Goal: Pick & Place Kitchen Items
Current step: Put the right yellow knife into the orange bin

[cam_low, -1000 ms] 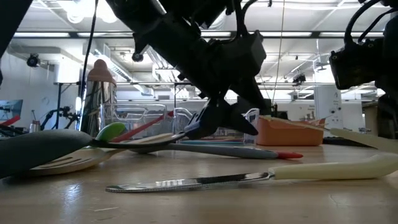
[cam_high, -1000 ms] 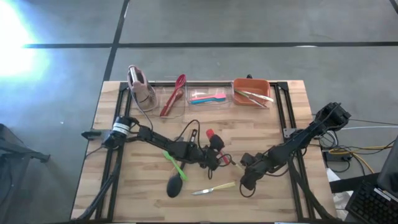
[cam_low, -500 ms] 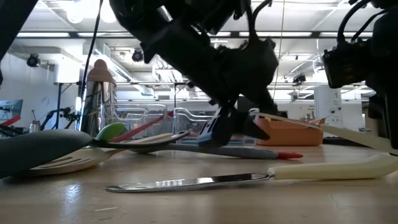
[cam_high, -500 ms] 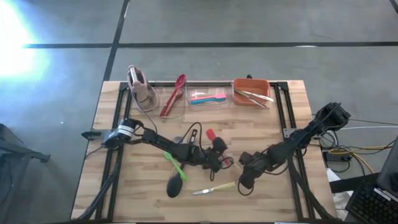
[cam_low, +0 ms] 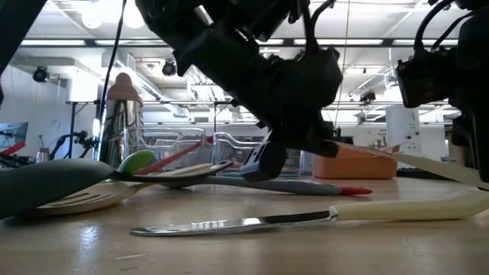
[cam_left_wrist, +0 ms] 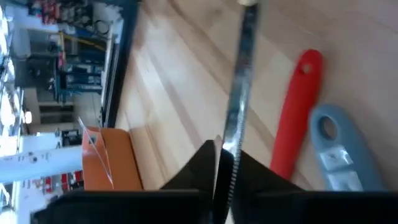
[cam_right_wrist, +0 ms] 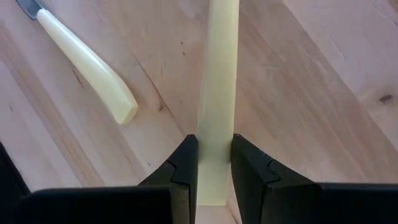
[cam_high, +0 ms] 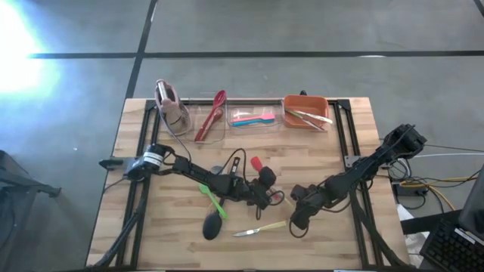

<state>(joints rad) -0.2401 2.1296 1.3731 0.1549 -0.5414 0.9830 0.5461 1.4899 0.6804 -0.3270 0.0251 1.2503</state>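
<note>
A knife with a pale handle [cam_right_wrist: 219, 68] and a serrated blade [cam_left_wrist: 241, 87] hangs between my two grippers above the middle of the table. My right gripper [cam_right_wrist: 214, 163] [cam_high: 296, 204] is shut on its handle, my left gripper [cam_left_wrist: 222, 167] [cam_high: 270, 198] on its blade. A second pale-handled knife [cam_high: 261, 227] [cam_low: 306, 218] lies flat near the front edge. A green spatula [cam_high: 212, 198], a black ladle [cam_high: 212, 225], a red handle [cam_left_wrist: 298, 106] and a blue handle [cam_left_wrist: 339, 149] lie on the wood around the left arm. My left gripper pinches the knife's serrated blade [cam_left_wrist: 231, 146] between its two fingers, which lie along the blade. The blade runs away from the fingers toward the pale handle, clear of the table. My right gripper pinches the knife's pale handle [cam_right_wrist: 216, 140] between its two fingers, coming steeply from above and lying along the handle. The handle's end sits between the fingers and the rest runs out ahead. The knife is lifted clear of the wood.
Along the far edge stand a pink-topped rack [cam_high: 170, 106], a clear bin with a red spatula [cam_high: 212, 117], a clear bin with pink and blue utensils [cam_high: 253, 119] and an orange bin [cam_high: 306, 112] holding silver tongs. Bare wood shows at the front left and right.
My left gripper has edged toward the right gripper and shut on the blade of the knife that the right gripper holds. The right gripper and the knife have kept still.
</note>
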